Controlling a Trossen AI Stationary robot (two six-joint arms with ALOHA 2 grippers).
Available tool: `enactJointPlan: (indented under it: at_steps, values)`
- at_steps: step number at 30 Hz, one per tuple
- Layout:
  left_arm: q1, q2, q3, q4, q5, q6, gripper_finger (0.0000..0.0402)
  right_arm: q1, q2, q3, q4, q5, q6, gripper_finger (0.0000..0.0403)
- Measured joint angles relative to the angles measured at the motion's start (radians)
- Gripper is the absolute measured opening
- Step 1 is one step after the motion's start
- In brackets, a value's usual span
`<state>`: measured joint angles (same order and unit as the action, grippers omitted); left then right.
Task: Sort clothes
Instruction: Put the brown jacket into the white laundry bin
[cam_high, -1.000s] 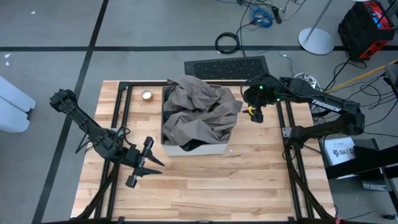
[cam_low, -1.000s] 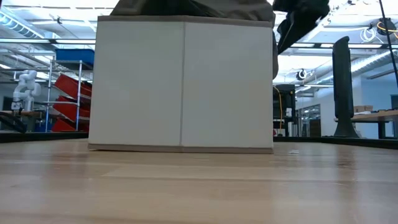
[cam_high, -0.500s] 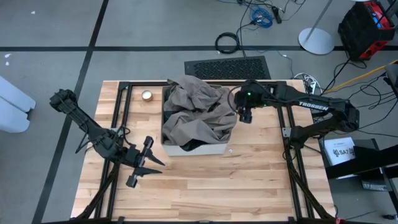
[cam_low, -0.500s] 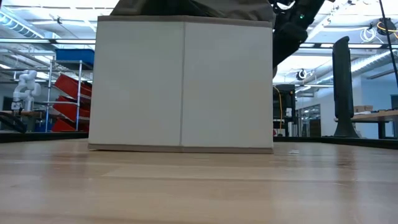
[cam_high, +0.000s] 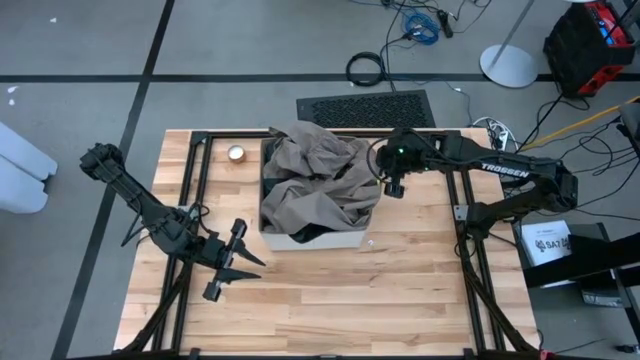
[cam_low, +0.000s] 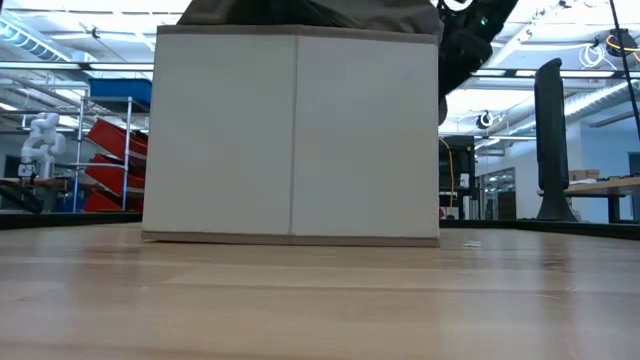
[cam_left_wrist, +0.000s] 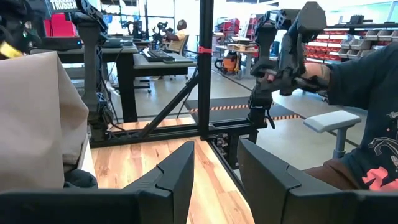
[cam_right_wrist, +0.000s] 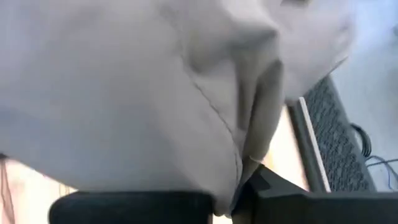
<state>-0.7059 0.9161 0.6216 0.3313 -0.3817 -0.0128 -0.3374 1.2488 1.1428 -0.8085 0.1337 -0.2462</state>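
A khaki-tan garment lies heaped over the top of a white box at the table's middle; a dark piece of clothing shows under it at the box's near rim. In the low view the box's wall fills the middle of the picture, with cloth over its top. My right gripper is at the heap's right edge, shut on the khaki cloth. My left gripper stands open over the table's near left, level, with nothing between its fingers. My right gripper pinches a fold of the khaki garment at the heap's right edge between its two fingers. It comes slanting down from the table's right side. The rest of the garment lies on the heap over the box; how many layers are in the pinch I cannot tell.
A small round object lies at the far left of the table. Black frame rails run along both sides. A dark mat lies on the floor behind the table. A person sits beyond the table. Bare wood lies in front of the box.
My right gripper has gone toward the table's left and down, from beside the box to the right edge of the khaki heap, tipping further downward. The heap and my left gripper have kept still.
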Motion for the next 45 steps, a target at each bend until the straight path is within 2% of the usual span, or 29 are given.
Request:
enactJointPlan:
  at_steps: [7, 14, 20, 28, 33, 38, 45]
  values:
    - [0.0, 0.0, 0.0, 0.0, -0.001, 0.001, 0.0132, 0.074, -0.002, 0.175, 0.064, 0.069, 0.021, 0.0002]
    - [0.0, 0.0, 0.0, 0.002, -0.025, 0.002, 0.0132, 0.186, 0.022, 0.214, 0.302, 0.016, 0.041, 0.0]
    - [0.0, 0.0, 0.0, 0.004, -0.03, 0.002, 0.0132, 0.257, 0.185, 0.214, 0.388, -0.047, 0.11, 0.0]
    - [-0.001, 0.0, 0.0, -0.003, -0.029, 0.0, 0.0132, 0.292, 0.45, 0.214, 0.567, -0.06, 0.058, 0.0]
    - [-0.001, 0.0, 0.0, -0.005, -0.029, -0.005, 0.0132, 0.274, 0.579, 0.219, 0.57, -0.065, 0.07, 0.0]
    - [-0.001, 0.0, 0.0, -0.007, -0.029, -0.005, 0.0132, 0.241, 0.639, 0.222, 0.517, -0.074, 0.143, 0.0]
    - [0.0, 0.0, 0.0, -0.008, -0.029, -0.004, 0.0132, 0.21, 0.634, 0.222, 0.365, -0.217, 0.205, 0.0]
